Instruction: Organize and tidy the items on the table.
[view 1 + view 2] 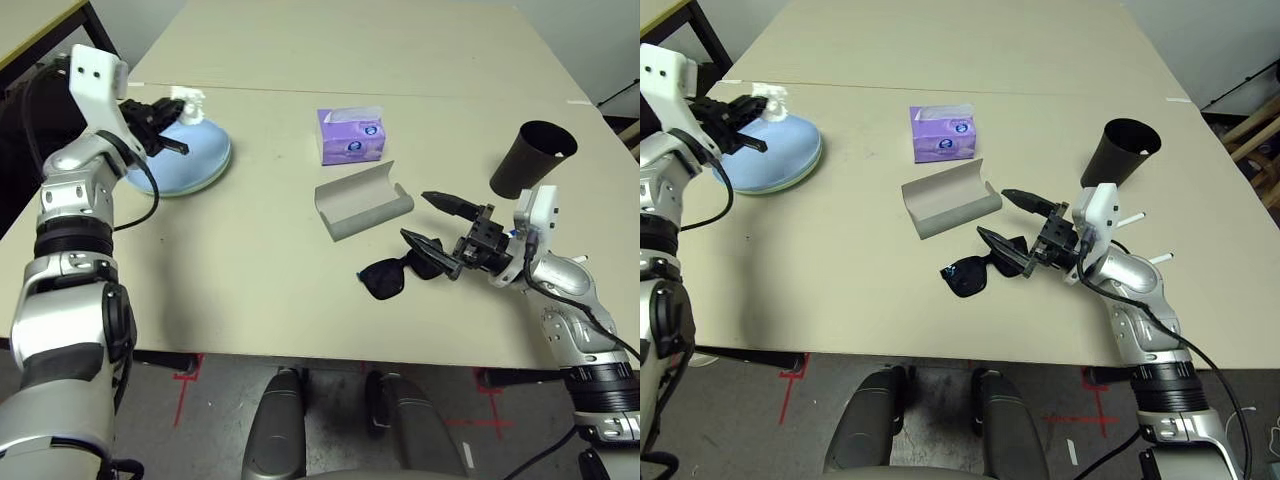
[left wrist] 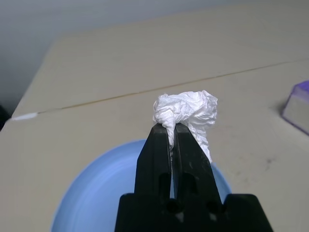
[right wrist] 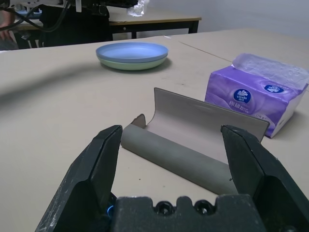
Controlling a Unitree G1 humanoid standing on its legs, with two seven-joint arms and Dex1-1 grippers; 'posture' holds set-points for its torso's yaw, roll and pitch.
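My left gripper [image 2: 170, 129] is shut on the crumpled white tissue wad [image 2: 187, 111] and holds it well above the light blue plate [image 1: 205, 158]. That plate lies stacked on the pale green plate [image 3: 130, 63] at the table's left. My right gripper [image 1: 432, 222] is open, between the black sunglasses [image 1: 390, 277] and the open grey glasses case [image 1: 362, 200]. Its lower finger lies at the sunglasses' arm. The case [image 3: 193, 140] is straight ahead of the open jaws. The purple tissue box [image 1: 350, 136] stands behind the case.
The black cup [image 1: 532, 158] stands at the right, just behind my right wrist. Two small pens [image 1: 1160, 258] lie near my right forearm. The beige table [image 1: 250, 270] has a seam across its far part; dark furniture stands beyond the left edge.
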